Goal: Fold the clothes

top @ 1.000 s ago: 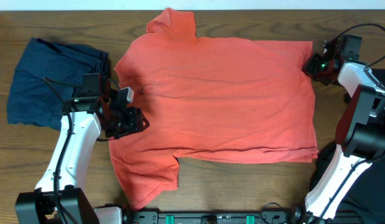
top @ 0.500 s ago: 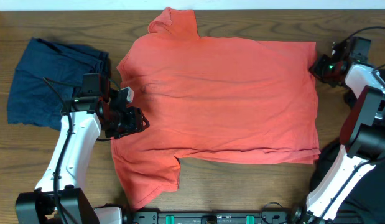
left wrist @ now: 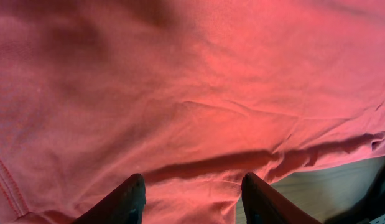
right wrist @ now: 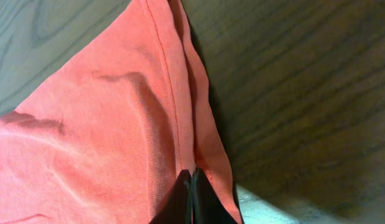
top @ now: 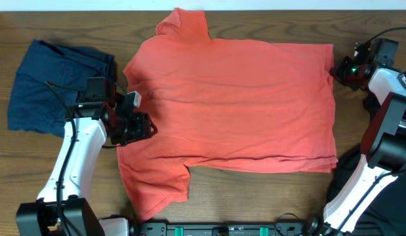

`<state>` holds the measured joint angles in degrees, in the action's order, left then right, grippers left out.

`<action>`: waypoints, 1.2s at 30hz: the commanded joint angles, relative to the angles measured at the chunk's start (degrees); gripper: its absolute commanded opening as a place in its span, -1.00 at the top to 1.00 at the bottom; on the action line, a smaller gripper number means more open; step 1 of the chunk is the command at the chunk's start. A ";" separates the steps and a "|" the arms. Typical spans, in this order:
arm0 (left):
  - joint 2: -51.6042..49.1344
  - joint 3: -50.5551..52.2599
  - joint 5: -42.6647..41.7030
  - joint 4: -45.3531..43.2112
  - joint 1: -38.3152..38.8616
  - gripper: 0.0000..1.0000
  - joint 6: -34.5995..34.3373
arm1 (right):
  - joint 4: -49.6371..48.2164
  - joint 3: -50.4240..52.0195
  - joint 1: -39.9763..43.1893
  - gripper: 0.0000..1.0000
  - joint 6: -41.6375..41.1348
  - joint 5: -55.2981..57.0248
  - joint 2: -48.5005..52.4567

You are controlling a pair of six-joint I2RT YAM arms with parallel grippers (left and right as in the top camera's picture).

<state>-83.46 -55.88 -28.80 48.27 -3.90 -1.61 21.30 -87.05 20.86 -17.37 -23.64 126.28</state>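
The small dark logo point(top: 152, 92) on the coral-red short-sleeved T-shirt point(top: 242, 105) is too small to read. The black fabric point(top: 401, 203) at near right is cropped by the frame edge and partly hidden behind the right arm point(top: 360, 190).

Wood-grain desk point(top: 255, 196). Coral-red T-shirt point(top: 235, 105) lies spread flat across the middle, sleeves toward the far and near edges, hem to the right. Rumpled navy garment point(top: 45, 85) at the left end, just beside it.
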 commanded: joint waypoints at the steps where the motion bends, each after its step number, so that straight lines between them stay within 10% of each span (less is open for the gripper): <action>1: 0.42 -1.46 -0.59 0.02 0.13 -0.04 0.50 | 0.61 0.04 0.02 0.63 1.42 0.00 -1.92; 36: 0.42 -1.46 -0.57 0.00 0.13 -0.03 0.50 | 1.68 0.22 -3.26 0.81 1.77 6.78 -0.90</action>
<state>-83.46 -55.88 -28.80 48.16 -3.90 -1.61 23.00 -87.05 17.76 -16.03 -17.50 126.28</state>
